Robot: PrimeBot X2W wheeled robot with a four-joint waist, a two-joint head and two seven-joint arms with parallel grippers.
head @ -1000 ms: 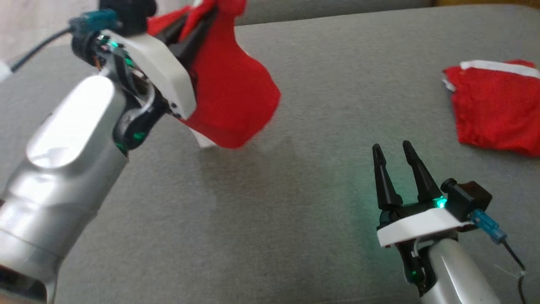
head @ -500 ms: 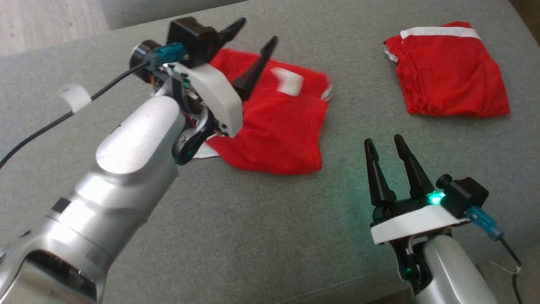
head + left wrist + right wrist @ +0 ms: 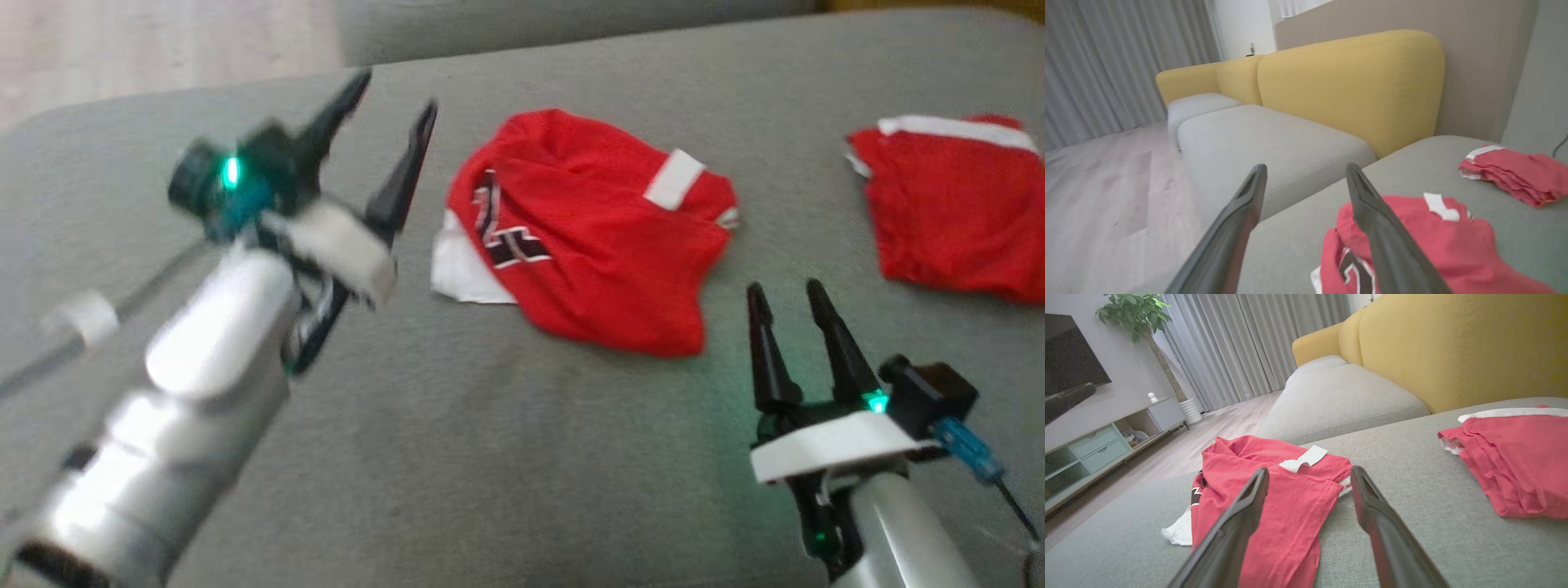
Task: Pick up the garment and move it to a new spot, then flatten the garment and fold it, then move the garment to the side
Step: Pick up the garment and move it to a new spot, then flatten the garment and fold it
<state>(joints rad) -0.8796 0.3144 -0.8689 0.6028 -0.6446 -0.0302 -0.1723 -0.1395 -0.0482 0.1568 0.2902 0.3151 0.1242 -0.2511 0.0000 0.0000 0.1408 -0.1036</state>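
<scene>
At the grey sofa seat's [image 3: 490,457] left: left fingers [image 3: 406,163], spread wide, holding nothing. Mid-seat, toward the back edge: crumpled red garment [image 3: 596,245], lying loose. Front right: right fingers [image 3: 834,343], open, empty. Far right: folded red clothing [image 3: 955,220].

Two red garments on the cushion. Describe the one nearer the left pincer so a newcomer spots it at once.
On the wide grey sofa cushion, look at the middle, between the left pincer and the right pincer. The crumpled red garment lies there. Unlike the folded red garment further right, it shows a black-and-white print and a white patch.
</scene>
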